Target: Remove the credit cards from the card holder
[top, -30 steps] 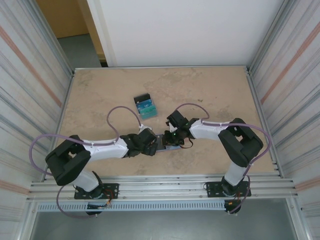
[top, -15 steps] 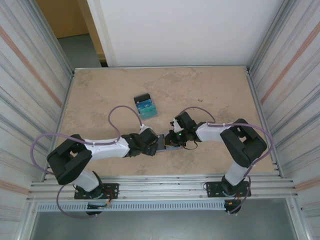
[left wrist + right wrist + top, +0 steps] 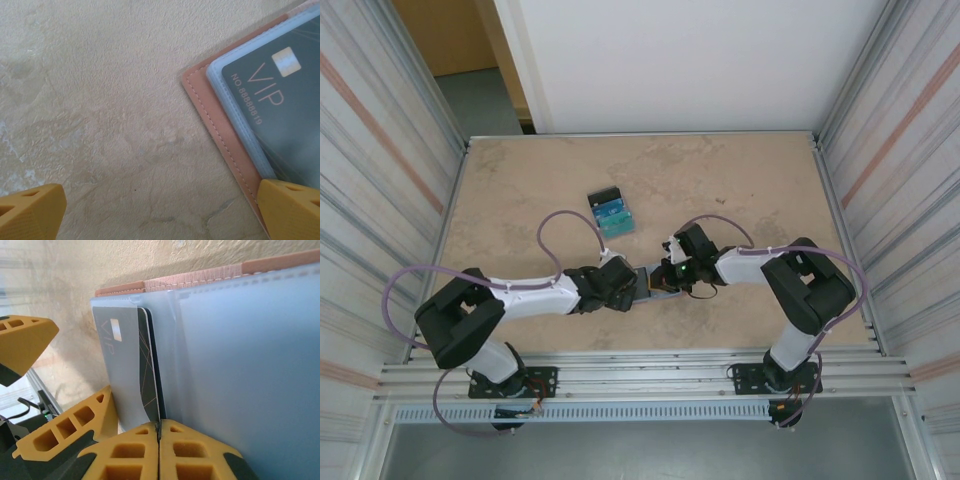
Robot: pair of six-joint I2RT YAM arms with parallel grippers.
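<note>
The salmon-pink card holder (image 3: 649, 284) lies open on the table between my two grippers. In the left wrist view its pink stitched edge (image 3: 220, 131) frames a clear sleeve holding a dark VIP credit card (image 3: 282, 117). My left gripper (image 3: 162, 209) is open, its jaws spread wide, and its right finger (image 3: 292, 207) rests on the holder's corner. My right gripper (image 3: 159, 434) is shut on the edge of the dark card (image 3: 146, 367), which sticks partly out of the frosted sleeve below the pink rim (image 3: 200, 277).
A fanned pile of blue, teal and black cards (image 3: 610, 212) lies on the beige table (image 3: 740, 190) behind the grippers. Metal rails run along the sides and the near edge. The left gripper's yellow fingers (image 3: 25, 342) stand close beside the right gripper.
My right wrist has turned slightly, with its fingers staying at the holder. The left arm and the card pile have hardly moved.
</note>
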